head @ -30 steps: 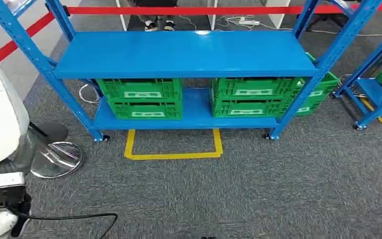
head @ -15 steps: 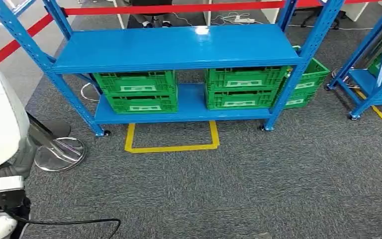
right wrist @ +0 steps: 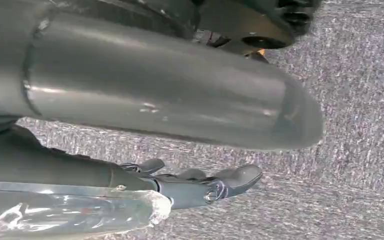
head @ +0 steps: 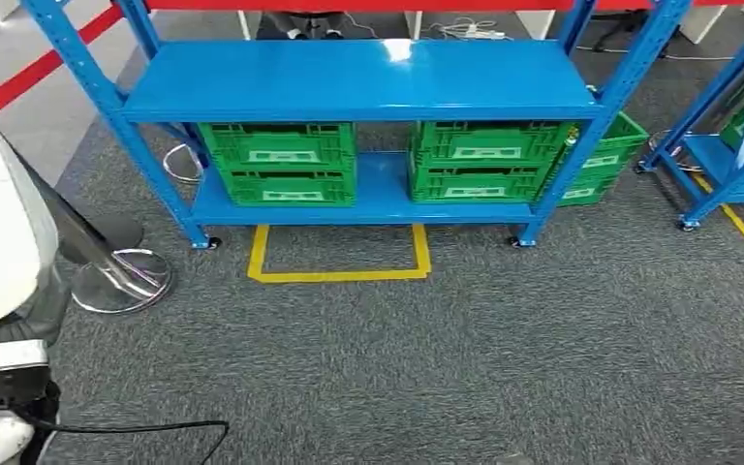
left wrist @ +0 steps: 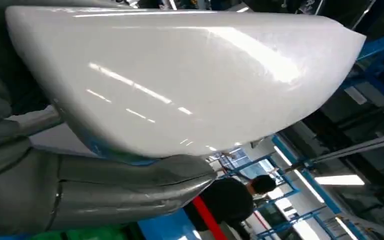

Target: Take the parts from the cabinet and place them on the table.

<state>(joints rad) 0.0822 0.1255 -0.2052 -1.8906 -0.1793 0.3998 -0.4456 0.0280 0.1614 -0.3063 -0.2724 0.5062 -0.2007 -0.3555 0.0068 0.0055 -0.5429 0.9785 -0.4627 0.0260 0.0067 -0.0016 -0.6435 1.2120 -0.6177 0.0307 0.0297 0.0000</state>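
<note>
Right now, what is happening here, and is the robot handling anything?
A white part is being handled. The robot stands on grey carpet facing a blue rack, with a yellow floor marking in front of it. Green crates sit on the lower shelf, and their contents cannot be made out. The right hand hangs over the carpet with its fingers apart, holding nothing. The left hand is closed on the large white part. One part has been taken.
</note>
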